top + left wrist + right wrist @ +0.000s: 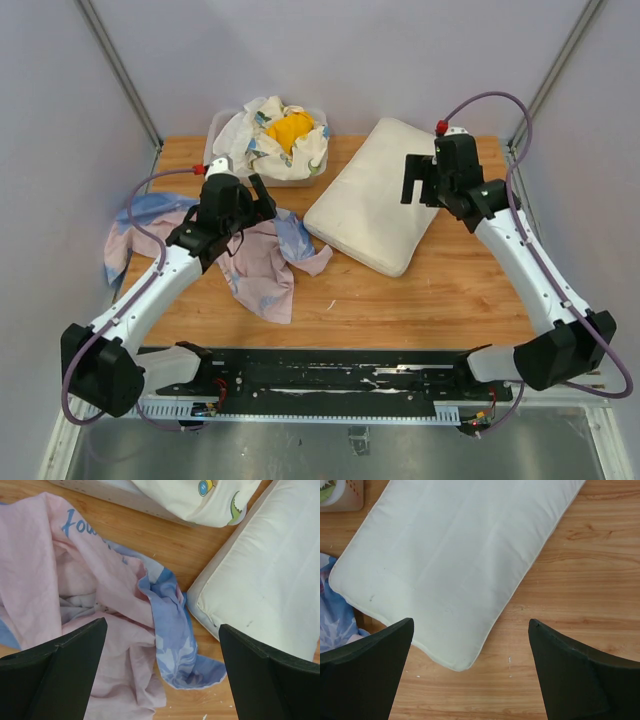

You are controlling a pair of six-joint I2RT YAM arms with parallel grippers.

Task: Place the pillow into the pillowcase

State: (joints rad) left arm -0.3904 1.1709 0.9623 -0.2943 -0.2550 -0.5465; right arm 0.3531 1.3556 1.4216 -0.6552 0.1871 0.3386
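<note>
The cream-white pillow lies flat and slanted at the table's middle right; it also shows in the left wrist view and the right wrist view. The pillowcase, pale pink with blue printed parts, lies crumpled at the left and hangs over the left edge. In the left wrist view a blue flap ends next to the pillow's corner. My left gripper is open and empty above the pillowcase. My right gripper is open and empty above the pillow's right side.
A pale bin at the back left holds white patterned cloths and a yellow cloth. Grey walls and slanted metal posts close in the table. Bare wood shows in front of the pillow.
</note>
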